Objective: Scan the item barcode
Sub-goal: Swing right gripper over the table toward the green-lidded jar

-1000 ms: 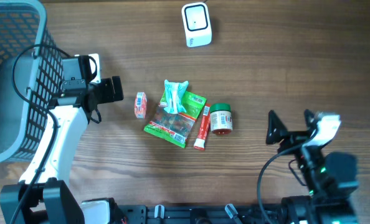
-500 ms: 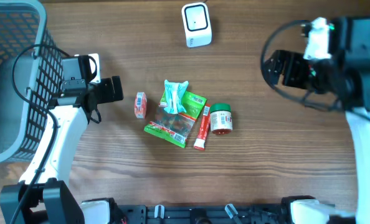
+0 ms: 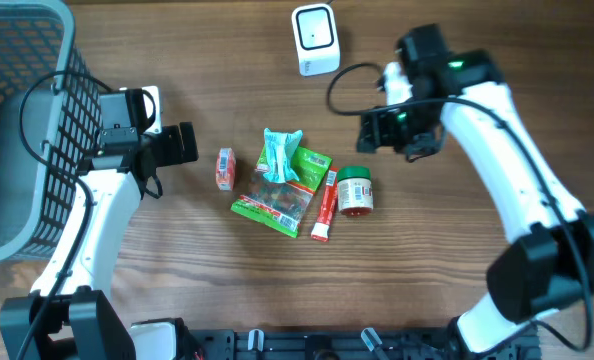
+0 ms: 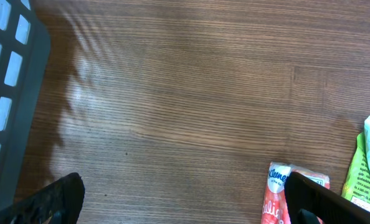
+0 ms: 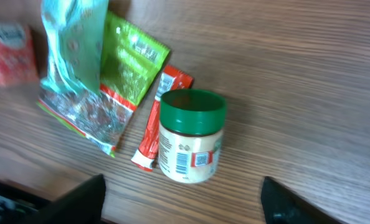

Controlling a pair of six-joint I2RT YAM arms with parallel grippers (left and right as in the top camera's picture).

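The small cylindrical jar (image 5: 190,144) has a smooth green screw lid and a pale body. Its white label carries a black barcode, turned toward the right wrist camera. It sits on the wood-grain table (image 3: 407,290) at the right end of the cluster, just beside a slim red sachet (image 5: 155,121) and a glossy, crinkled green pouch (image 5: 132,59). The right gripper (image 3: 395,135) hangs near the jar, jaws spread and empty. The left gripper (image 3: 182,143) is also spread wide, holding nothing.
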